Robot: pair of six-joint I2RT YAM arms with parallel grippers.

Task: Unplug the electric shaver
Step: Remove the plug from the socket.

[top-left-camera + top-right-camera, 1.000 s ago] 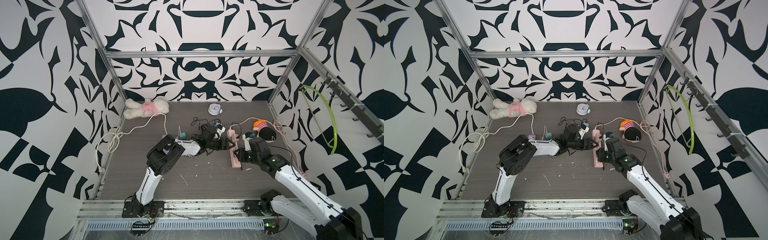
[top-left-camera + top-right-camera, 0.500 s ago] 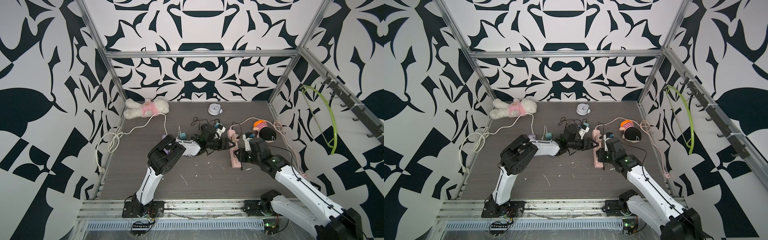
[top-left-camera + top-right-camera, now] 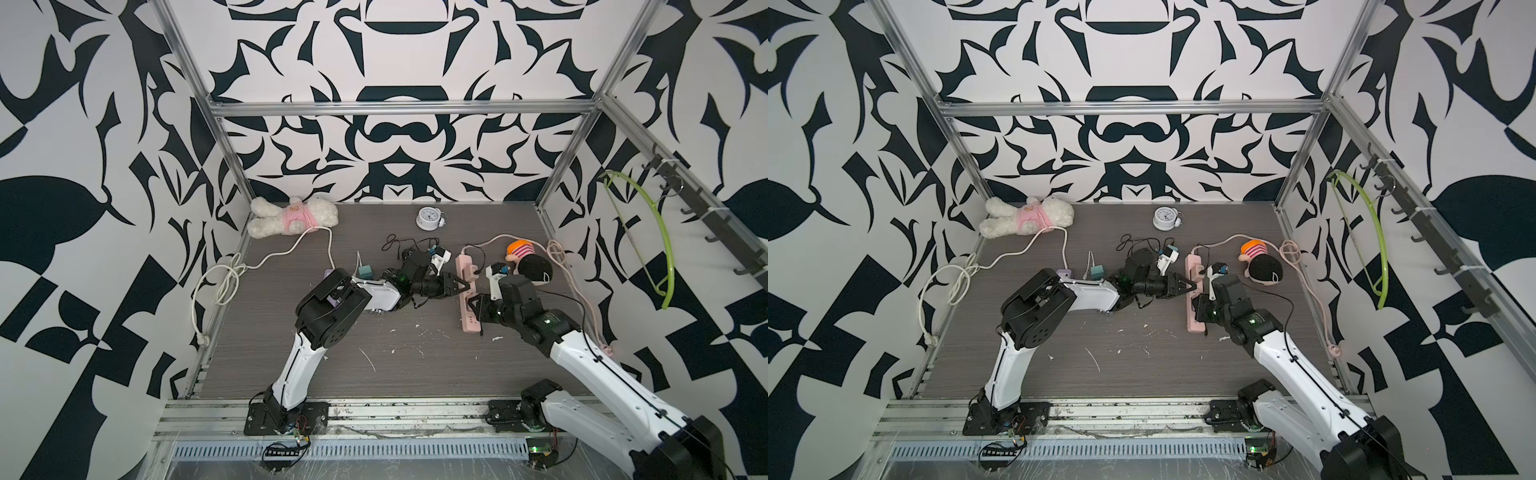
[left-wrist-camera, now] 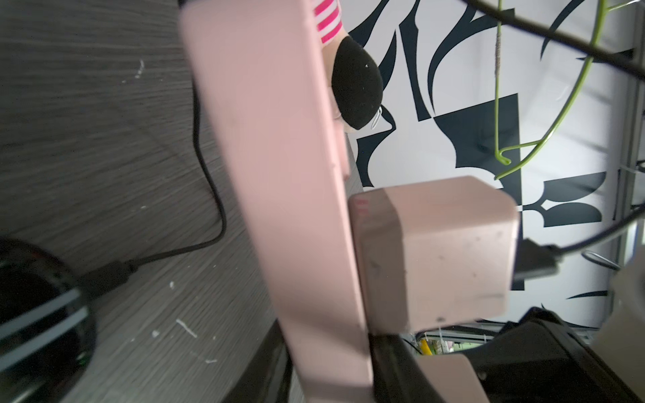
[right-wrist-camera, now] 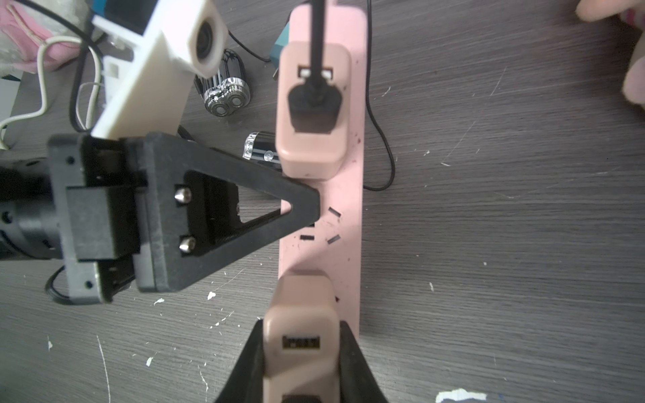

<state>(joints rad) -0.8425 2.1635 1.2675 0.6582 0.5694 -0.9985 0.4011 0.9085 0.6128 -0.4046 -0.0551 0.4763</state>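
Status: nothing is unplugged yet, by my reading.

Nearest you, the right gripper (image 5: 302, 324) has its fingers (image 5: 352, 359) pinching the near pink adapter (image 5: 300, 359), which sits seated in the pink power strip (image 5: 324, 244).

At mid-strip the socket is bare. The left gripper (image 5: 307, 209) reaches over it from the side. Whether its fingers bite on the strip edge, you cannot tell.

Farther on, the far adapter (image 5: 314, 146) is seated too, with a black plug (image 5: 310, 101) in its top.

The electric shaver (image 5: 227, 94) lies on the desk (image 5: 488, 244) just beside the strip, level with that adapter. Which lead is its own I could not trace.

Left to do: pull the shaver's plug clear.

Containers: no bins or boxes. The strip's sockets are the only holders: two filled, the middle one and one at the near end empty.
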